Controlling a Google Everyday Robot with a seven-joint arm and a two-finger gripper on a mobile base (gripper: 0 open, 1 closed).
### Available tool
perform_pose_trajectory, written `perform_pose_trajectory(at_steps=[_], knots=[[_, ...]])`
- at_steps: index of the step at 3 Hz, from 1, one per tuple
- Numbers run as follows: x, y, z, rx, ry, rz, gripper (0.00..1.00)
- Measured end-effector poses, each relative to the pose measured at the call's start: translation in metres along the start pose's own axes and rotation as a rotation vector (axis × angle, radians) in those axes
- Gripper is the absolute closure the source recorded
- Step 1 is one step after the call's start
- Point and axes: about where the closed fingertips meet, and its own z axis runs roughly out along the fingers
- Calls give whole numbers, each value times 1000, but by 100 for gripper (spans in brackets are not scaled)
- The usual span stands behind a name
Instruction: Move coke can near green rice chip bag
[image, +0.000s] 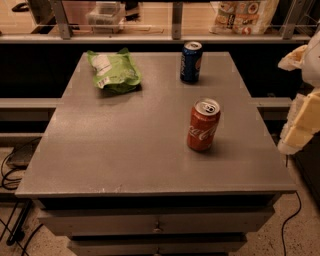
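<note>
Nothing done yet, I'd say: the coke can (203, 125) stands upright at 4 o'clock on the tabletop (125, 160), well apart from the green rice chip bag (114, 71) at 11 o'clock. The hand (301, 125) hangs off the 3 o'clock edge, clear of the can; its fingers are wide apart.

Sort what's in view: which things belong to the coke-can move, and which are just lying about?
Job: coke can, upright, right of centre; green rice chip bag, far left; gripper, at view's right edge.
Lying about: dark blue can, far edge; snack packages, top right background.
</note>
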Motion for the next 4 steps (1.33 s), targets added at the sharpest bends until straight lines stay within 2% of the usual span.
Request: perform_pose_trajectory(at_steps=[1, 2, 4], knots=[[-19, -2, 15, -4, -114, -49, 0], [-33, -1, 29, -7, -203, -62, 0], [-57, -7, 84, -37, -236, -58, 0]])
